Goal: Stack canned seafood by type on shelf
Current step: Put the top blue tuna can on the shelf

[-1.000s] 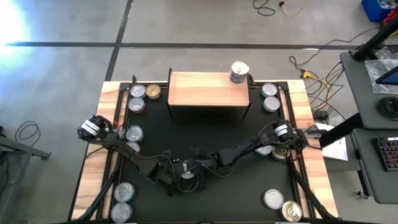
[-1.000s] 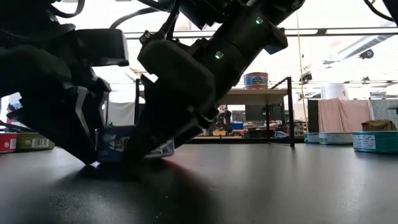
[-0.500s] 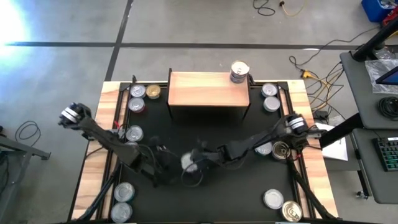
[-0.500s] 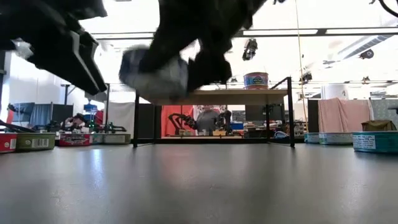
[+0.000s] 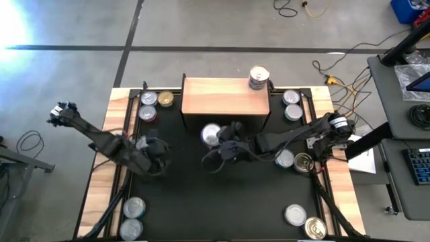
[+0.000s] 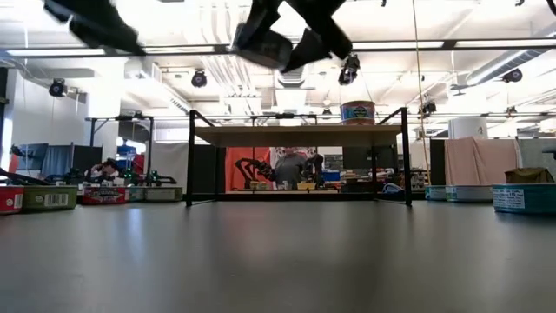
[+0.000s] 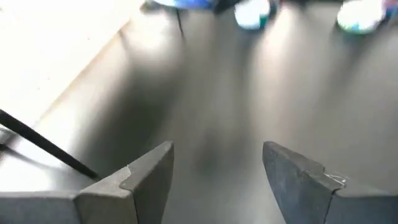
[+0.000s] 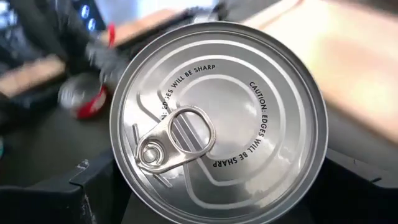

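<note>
My right gripper (image 5: 216, 138) is shut on a silver-topped tin (image 5: 211, 134) with a pull tab (image 8: 177, 140), in the air just near of the shelf (image 5: 225, 96). The shelf has a light wood top and black legs. A stack of reddish-labelled tins (image 5: 259, 76) stands on the top's far right corner and also shows in the low view as the stack on the shelf (image 6: 357, 111). My left gripper (image 5: 156, 149) is open over the black mat's left part; in its wrist view the left gripper (image 7: 217, 180) has only bare mat between its fingers. My right gripper pinches the tin by its side wall (image 8: 121, 168), one finger (image 8: 93, 186) on each opposite side, reaching in from the table's right and slanting down. The tin is lifted clear of the mat (image 6: 261, 42), with its round top facing up.
More tins lie along the mat's left edge (image 5: 148, 98) (image 5: 143, 143), at its near left corner (image 5: 134, 207), along the right edge (image 5: 292, 105) (image 5: 304, 163) and at the near right corner (image 5: 295, 215). The mat's middle (image 5: 222, 195) is bare. Cables lie on the floor beyond the table.
Both grippers were together at a tin on the mat's near middle. My right gripper has lifted that tin clear and carried it up and toward the far edge, close to the shelf. My left gripper has drawn back toward the table's left and risen.
</note>
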{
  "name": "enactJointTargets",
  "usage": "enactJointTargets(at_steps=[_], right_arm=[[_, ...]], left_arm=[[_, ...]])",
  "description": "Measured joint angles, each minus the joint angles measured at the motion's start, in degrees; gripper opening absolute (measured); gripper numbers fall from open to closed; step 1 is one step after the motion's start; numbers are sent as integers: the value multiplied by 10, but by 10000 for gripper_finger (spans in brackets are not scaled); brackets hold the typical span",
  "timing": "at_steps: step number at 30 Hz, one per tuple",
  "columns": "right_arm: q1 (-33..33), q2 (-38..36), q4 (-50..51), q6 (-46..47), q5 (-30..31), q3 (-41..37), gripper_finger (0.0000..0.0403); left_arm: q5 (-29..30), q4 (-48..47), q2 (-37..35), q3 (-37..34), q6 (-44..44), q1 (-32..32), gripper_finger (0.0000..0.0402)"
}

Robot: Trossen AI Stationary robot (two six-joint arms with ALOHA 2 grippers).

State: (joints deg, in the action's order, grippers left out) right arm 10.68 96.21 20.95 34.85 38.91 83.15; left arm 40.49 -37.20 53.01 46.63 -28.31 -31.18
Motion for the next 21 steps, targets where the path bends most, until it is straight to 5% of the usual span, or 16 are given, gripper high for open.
enactJointTargets(at_steps=[9, 16, 21], right_arm=[[-52, -9, -2, 3, -5, 0, 366], [-101, -9, -1, 16, -92, 0, 367], [-113, -9, 2, 16, -113, 0, 368]], left_arm=[[135, 20, -77, 58, 39, 0, 231], [32, 38, -105, 82, 75, 11, 231], [32, 59, -108, 82, 76, 12, 231]])
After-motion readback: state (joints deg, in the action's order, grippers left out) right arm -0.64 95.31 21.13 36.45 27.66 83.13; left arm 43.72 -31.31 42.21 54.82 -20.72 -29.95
